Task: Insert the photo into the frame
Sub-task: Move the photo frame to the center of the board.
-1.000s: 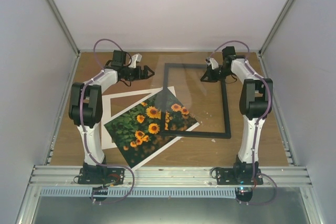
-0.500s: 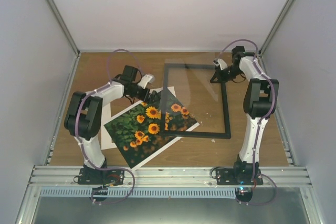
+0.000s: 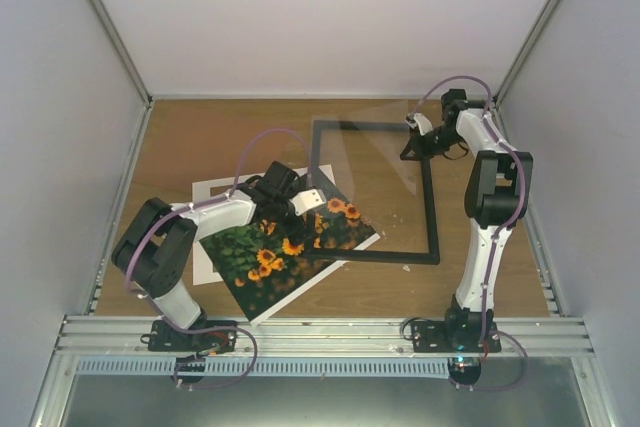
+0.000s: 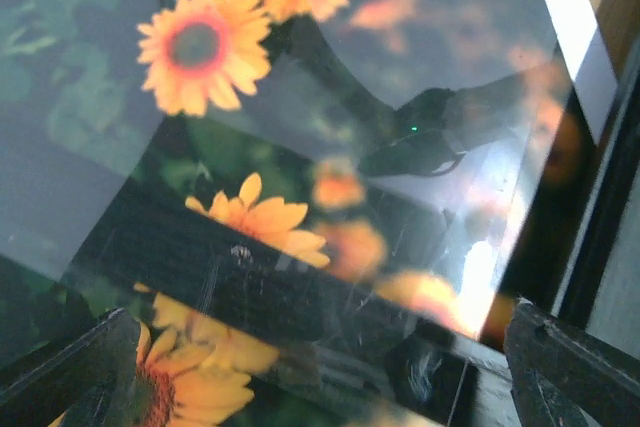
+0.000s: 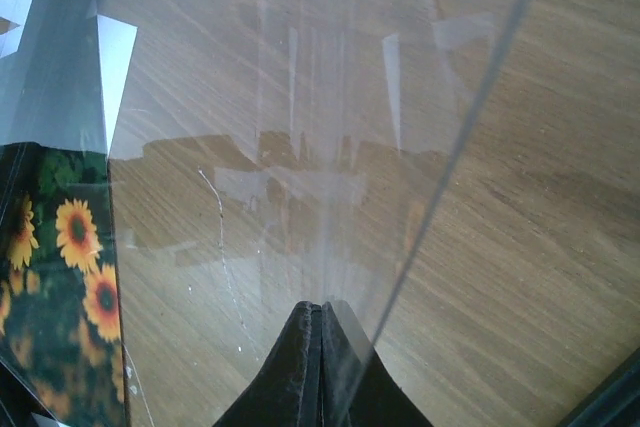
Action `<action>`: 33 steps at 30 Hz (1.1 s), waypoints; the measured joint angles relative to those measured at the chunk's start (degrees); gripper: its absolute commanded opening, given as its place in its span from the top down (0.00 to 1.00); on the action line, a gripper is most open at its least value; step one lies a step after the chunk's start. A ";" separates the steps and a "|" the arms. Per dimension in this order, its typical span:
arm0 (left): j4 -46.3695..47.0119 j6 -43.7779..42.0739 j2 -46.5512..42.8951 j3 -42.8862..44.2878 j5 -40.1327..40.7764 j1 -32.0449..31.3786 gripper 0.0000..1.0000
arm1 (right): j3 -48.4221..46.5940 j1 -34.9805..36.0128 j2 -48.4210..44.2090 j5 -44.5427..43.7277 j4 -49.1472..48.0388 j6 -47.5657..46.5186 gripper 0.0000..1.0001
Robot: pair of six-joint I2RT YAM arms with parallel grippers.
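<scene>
Now: left jaws wide over the photo [image 3: 262, 259], clear sheet [image 3: 372, 162] held up.
My left gripper [image 3: 308, 201] hangs fully spread above the print's upper part, centre of the top view, near where it crosses the frame [image 3: 432, 215] rail; I should grip only paper, low and flat. Upper right, my right gripper [image 3: 411, 143] is clamped on the tilted sheet's right edge.

You have a wooden bench [image 3: 200, 137] with a white mat [image 3: 232, 184] lying flat on its left half, window cut-out showing bare wood. Over the bench's right-centre, a clear sheet [image 3: 372, 157] is tilted, far right corner raised. A metal rail [image 3: 320, 332] borders the bench's near edge.
</scene>
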State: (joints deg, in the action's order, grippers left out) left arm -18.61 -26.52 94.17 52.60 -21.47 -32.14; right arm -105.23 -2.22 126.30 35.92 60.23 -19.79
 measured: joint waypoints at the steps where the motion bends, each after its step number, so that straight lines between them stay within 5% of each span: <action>1: 0.42 -0.55 0.57 0.33 1.03 -0.85 0.01 | -0.28 0.00 0.00 0.00 -0.09 -0.17 0.99; 14: -1.29 -10.97 4.79 4.33 10.93 -6.01 0.01 | -0.11 -0.11 -1.66 0.15 1.11 -1.84 0.99; 25: -8.66 -12.48 -6.58 -5.38 13.81 -6.45 0.01 | 6.19 -0.09 -4.85 0.17 4.17 -5.51 0.99; 33: -12.09 -4.59 -9.03 2.86 3.96 4.81 0.01 | 10.05 -0.09 -4.87 5.53 7.19 -4.74 0.99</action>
State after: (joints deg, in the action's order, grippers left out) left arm -30.70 -31.11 85.14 55.46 -17.52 -27.33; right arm -95.18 -2.31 121.43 41.45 67.42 -24.53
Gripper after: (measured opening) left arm 0.990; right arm 0.019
